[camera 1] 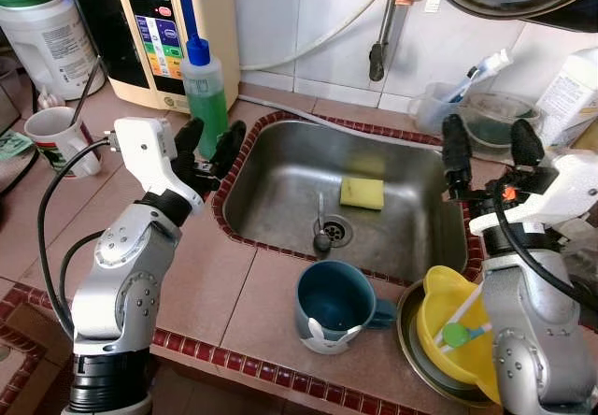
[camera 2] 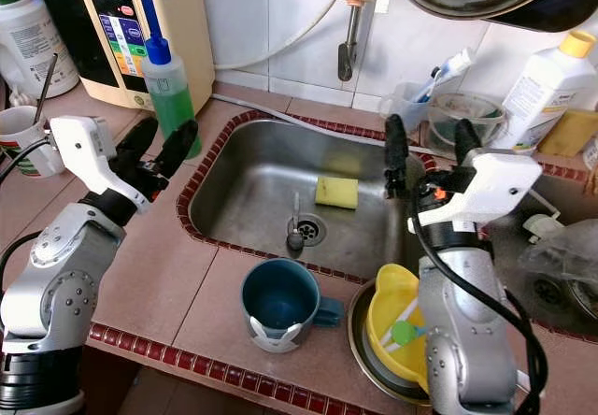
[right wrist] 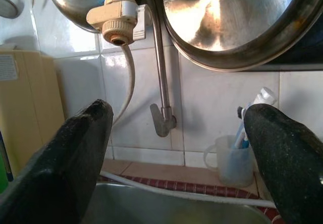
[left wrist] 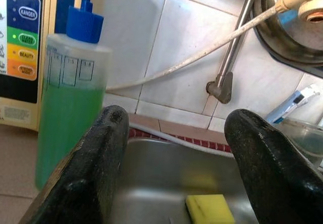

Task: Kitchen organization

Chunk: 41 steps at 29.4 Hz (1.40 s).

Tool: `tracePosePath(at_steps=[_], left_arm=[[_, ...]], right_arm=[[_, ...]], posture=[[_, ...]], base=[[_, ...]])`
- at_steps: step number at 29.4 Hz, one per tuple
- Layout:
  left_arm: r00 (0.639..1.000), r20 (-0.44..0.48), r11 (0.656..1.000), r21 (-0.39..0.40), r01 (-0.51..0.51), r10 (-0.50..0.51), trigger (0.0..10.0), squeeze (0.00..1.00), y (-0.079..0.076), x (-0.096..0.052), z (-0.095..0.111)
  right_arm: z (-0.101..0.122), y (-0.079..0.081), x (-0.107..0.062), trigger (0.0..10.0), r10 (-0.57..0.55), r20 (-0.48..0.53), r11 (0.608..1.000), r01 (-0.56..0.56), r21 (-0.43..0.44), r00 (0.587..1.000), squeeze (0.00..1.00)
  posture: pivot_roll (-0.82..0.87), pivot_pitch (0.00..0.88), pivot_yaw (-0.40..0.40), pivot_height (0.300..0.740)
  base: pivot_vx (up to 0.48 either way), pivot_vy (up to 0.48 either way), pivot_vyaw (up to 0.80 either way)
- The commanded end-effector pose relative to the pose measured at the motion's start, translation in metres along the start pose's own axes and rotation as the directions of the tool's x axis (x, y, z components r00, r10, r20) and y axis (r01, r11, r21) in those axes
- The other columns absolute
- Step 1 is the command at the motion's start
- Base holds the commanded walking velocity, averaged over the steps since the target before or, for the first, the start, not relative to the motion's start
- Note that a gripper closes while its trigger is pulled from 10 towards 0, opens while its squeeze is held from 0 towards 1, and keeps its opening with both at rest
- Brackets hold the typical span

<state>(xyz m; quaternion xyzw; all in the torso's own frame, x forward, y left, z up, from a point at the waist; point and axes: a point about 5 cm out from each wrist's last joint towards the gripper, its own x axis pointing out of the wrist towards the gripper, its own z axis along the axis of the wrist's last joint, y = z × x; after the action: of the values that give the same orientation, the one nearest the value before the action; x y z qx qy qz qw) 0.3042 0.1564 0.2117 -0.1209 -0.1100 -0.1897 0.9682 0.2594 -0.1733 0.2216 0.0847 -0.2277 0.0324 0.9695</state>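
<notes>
We have both grippers raised over the counter, jaws spread wide on each, nothing held. The left gripper (camera 1: 208, 140) sits at the sink's (camera 1: 280, 144) left rim, just beside the green soap bottle (camera 1: 206, 93); the right gripper (camera 1: 486, 144) hovers over the right rim, near the clear cup with toothbrushes (camera 1: 439, 107). The task gives no single target, so we judge the loose items: the yellow sponge (camera 1: 362, 193) lies flat on the sink floor between the two grippers, long axis roughly across the basin, below and forward of both jaws. The blue mug (camera 1: 334, 305) stands upright on the tiled counter in front of the sink, handle toward the right arm, and just beside it the yellow bowl (camera 1: 448, 331) sits in a metal dish. Our read is that either arm could reach the sponge, though the left wrist view has it almost centred between its fingers (left wrist: 86, 173), so left looks better lined up; mug and bowl are nearer the right arm but sit behind its jaws, close to the elbow. Materials: the sponge is soft foam and should compress; the mug is glossy and rigid, the bowl looks like smooth plastic, the sink is brushed steel, likely slick. A spoon-like utensil (camera 1: 322, 221) stands by the drain.
</notes>
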Motion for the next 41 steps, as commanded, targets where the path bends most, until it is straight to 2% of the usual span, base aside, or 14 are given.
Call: tracePosePath(at_steps=[1, 16, 34, 41], left_arm=[[1.0, -0.013, 1.0, 0.009, -0.002, 0.002, 10.0, 0.0, -0.0016, -0.0005, -0.0018], [1.0, -0.027, 1.0, 0.018, 0.003, -0.003, 10.0, 0.0, -0.0019, -0.0002, -0.0035], [1.0, -0.026, 1.0, 0.016, 0.008, -0.007, 10.0, 0.0, -0.0039, 0.0021, -0.0038], [1.0, -0.012, 0.999, 0.034, 0.023, -0.023, 10.0, 0.0, -0.0064, 0.0027, -0.0033]], right_arm=[[-0.0028, 0.001, -0.0014, 10.0, 0.002, -0.008, 1.0, -0.002, -0.003, 1.0, 0.0], [-0.0051, 0.0006, -0.0006, 10.0, 0.002, -0.012, 1.0, -0.002, -0.005, 1.0, 0.0], [-0.0052, -0.0001, 0.0, 10.0, 0.003, -0.012, 1.0, -0.003, -0.008, 1.0, 0.0], [-0.0059, -0.0001, 0.0, 10.0, 0.014, -0.019, 1.0, -0.015, -0.013, 1.0, 0.0]], posture=[[0.01, 0.055, -0.029, 0.74], [0.01, 0.054, -0.029, 0.74], [0.01, 0.052, -0.03, 0.74], [0.01, 0.053, -0.035, 0.74]], base=[[0.0, 0.0, 0.0], [0.0, 0.0, 0.0], [-0.274, 0.0, 0.0], [0.0, 0.0, 0.0]])
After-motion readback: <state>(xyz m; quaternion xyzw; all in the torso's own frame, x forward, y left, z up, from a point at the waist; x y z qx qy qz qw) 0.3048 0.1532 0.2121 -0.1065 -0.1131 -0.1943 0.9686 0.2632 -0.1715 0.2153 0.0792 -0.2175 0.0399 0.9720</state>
